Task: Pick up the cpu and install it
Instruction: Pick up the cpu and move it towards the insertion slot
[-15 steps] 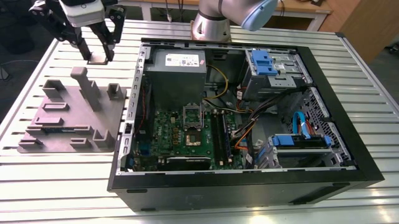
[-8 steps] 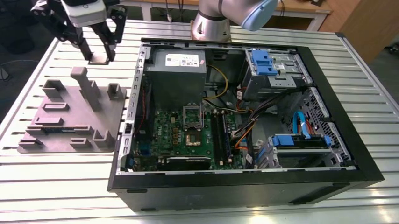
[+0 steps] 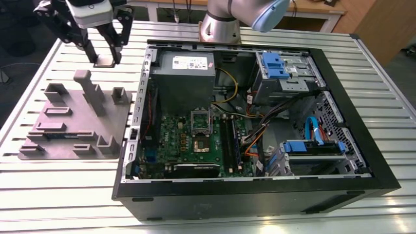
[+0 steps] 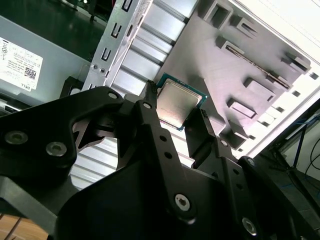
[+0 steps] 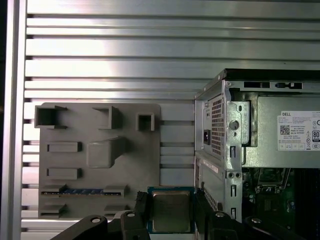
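The black fingers (image 4: 151, 122) were clamped on the small square silver-topped cpu (image 4: 178, 101), held above the slatted metal counter (image 3: 58, 195). The green motherboard's socket (image 3: 200, 142) lay near the exterior view's middle.

The cpu (image 4: 179, 104) is held between the jaws; below them, the fixture tray (image 3: 78, 122) is laid beside the computer case (image 3: 247, 200).

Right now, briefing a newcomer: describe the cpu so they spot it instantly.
Beside the open computer case, on the exterior view's left, lies a grey tray. Above its edge the gripper is shut on the cpu: a small silver-topped square, unlike the tray's grey blocks.
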`<control>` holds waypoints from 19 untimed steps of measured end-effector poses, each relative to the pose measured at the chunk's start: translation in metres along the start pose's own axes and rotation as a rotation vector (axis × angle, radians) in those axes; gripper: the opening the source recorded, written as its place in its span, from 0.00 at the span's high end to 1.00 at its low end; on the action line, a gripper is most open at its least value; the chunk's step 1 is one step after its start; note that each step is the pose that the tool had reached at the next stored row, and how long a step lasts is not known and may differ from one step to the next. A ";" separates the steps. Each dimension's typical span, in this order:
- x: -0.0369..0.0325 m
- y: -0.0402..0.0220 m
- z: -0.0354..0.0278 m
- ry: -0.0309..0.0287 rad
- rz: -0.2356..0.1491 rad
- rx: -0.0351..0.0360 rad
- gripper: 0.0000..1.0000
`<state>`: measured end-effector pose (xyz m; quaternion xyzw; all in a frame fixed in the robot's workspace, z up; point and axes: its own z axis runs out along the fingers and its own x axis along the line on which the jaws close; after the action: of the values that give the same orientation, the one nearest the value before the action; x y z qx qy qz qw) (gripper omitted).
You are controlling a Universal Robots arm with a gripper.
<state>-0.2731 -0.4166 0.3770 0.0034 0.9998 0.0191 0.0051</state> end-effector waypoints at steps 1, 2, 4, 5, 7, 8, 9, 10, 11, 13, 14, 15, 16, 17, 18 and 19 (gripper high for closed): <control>-0.0003 0.0000 0.0000 0.0000 0.000 0.0000 0.53; -0.0005 0.0000 0.0000 0.0000 0.000 0.0000 0.53; -0.0011 0.0000 0.0001 -0.0001 0.000 -0.0001 0.53; -0.0013 0.0000 0.0000 0.0000 0.000 -0.0001 0.53; -0.0019 0.0000 0.0000 0.0000 0.000 0.0000 0.53; -0.0021 0.0000 0.0000 0.0000 0.000 -0.0001 0.53; -0.0024 0.0000 0.0001 0.0000 0.000 -0.0001 0.53; -0.0028 0.0000 0.0000 0.0000 0.000 -0.0001 0.53; -0.0031 0.0000 0.0000 0.0000 0.000 0.0000 0.53; -0.0036 0.0000 0.0001 0.0000 0.000 0.0000 0.53; -0.0041 0.0000 0.0001 0.0000 0.000 0.0000 0.53; -0.0046 0.0000 0.0001 0.0000 0.000 -0.0001 0.53; -0.0046 0.0000 0.0001 0.0000 0.000 0.0000 0.53; -0.0047 0.0000 0.0001 0.0000 0.000 0.0000 0.53; -0.0049 0.0000 0.0001 0.0000 0.000 0.0000 0.53; -0.0053 0.0000 0.0001 0.0000 0.000 -0.0001 0.53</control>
<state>-0.2678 -0.4166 0.3769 0.0033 0.9998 0.0192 0.0051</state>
